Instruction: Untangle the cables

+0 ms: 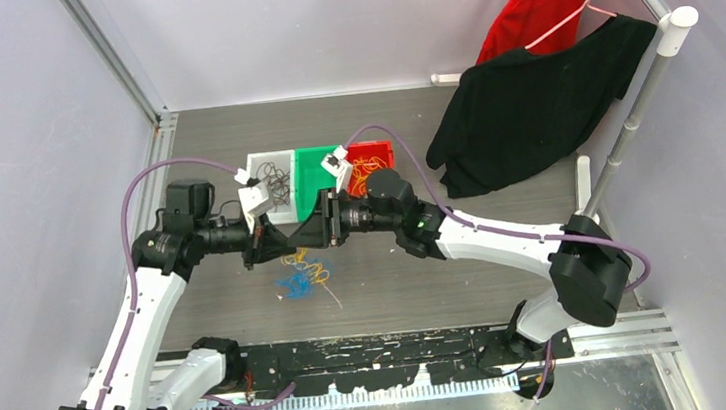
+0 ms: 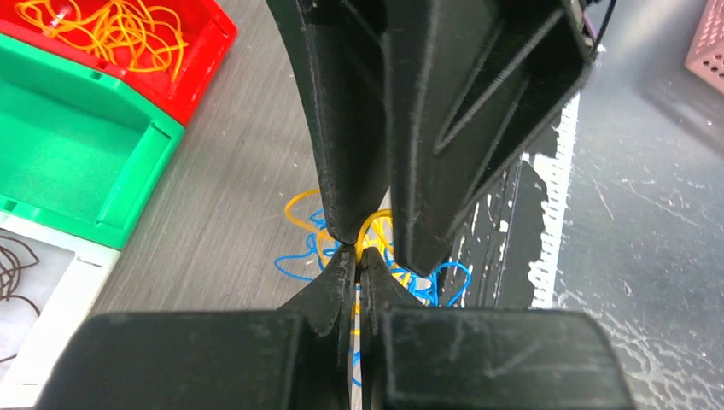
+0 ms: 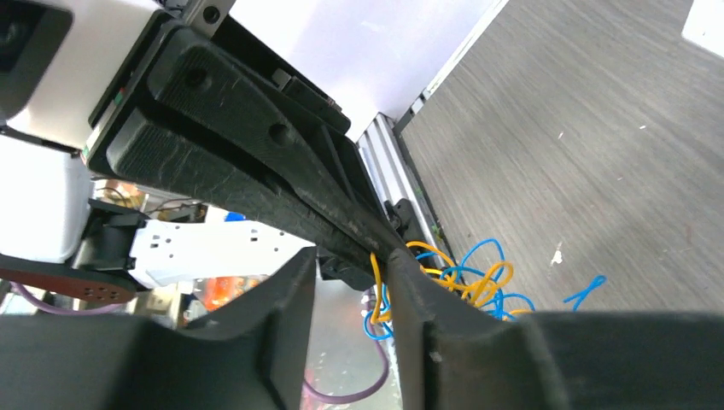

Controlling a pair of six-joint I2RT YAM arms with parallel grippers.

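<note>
While the cables hang as an orange-blue tangle above the table at frame centre, one orange strand rises into the left gripper, fingers pinched on it. The right gripper meets it tip-to-tip, fingers narrowly parted around that strand.
</note>
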